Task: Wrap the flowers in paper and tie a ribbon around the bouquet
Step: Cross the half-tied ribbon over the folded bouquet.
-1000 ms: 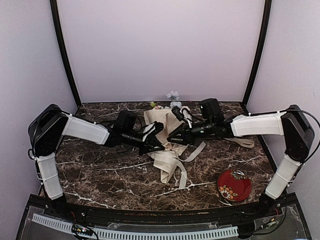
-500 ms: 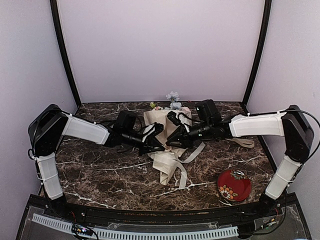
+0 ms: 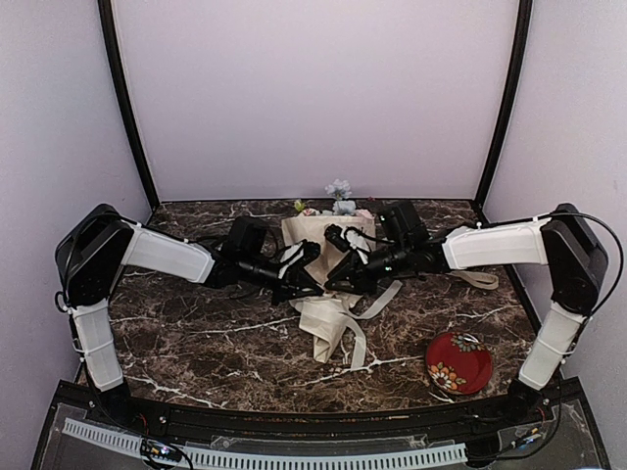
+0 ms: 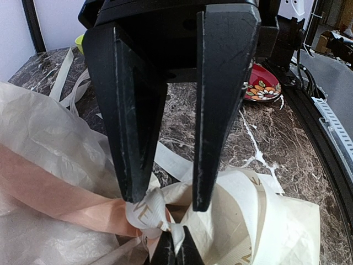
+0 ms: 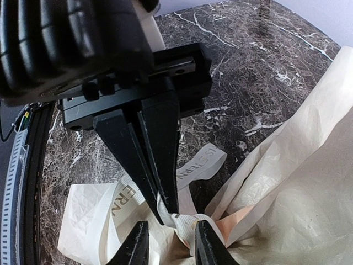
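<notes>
Ribbon [image 5: 182, 223] stays pinched; right pincer [image 5: 168, 243] has edged downward.

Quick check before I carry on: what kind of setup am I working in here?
Probably a small enclosed test booth rather than a shop: plain lilac walls close in a dark marble-patterned table, black corner posts frame it, and a slotted cable duct runs along the near edge.

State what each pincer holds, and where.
Left pincer pinches the ribbon at the knot on the bouquet; right pincer straddles it, grip unclear.
</notes>
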You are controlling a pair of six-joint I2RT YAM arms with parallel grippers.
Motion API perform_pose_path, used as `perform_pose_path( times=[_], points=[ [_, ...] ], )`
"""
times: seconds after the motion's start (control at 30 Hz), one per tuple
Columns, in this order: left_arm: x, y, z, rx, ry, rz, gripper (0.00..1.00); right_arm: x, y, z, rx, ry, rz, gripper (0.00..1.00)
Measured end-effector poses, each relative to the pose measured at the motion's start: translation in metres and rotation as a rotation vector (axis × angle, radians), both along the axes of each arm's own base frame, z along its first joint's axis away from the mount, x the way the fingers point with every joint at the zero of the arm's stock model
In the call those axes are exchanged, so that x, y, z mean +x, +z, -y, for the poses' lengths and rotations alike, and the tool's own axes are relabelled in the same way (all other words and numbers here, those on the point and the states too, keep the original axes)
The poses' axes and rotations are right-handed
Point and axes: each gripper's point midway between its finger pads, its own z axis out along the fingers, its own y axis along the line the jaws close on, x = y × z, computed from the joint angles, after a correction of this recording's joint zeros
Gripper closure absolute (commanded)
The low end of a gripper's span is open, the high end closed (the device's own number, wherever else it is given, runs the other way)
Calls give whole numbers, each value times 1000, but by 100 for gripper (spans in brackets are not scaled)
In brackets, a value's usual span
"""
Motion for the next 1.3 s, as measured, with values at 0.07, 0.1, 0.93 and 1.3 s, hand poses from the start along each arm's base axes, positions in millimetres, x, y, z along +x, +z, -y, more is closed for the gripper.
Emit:
perform_pose_path(
  times=[0.07,0.1,0.93,1.3],
  points=[
    [0,0,0,0,0,1,100,1,-2,0,-5,-4,1,68],
    [0,0,0,0,-1,1,100,1,-4,0,-9,-4,0,66],
    [6,5,-2,8,35,30,66,4,-9,2,-38,-47,-59,100],
    [13,49,-18,-30,114,120,52,0,2,6,-32,-67,-73,100]
  ],
)
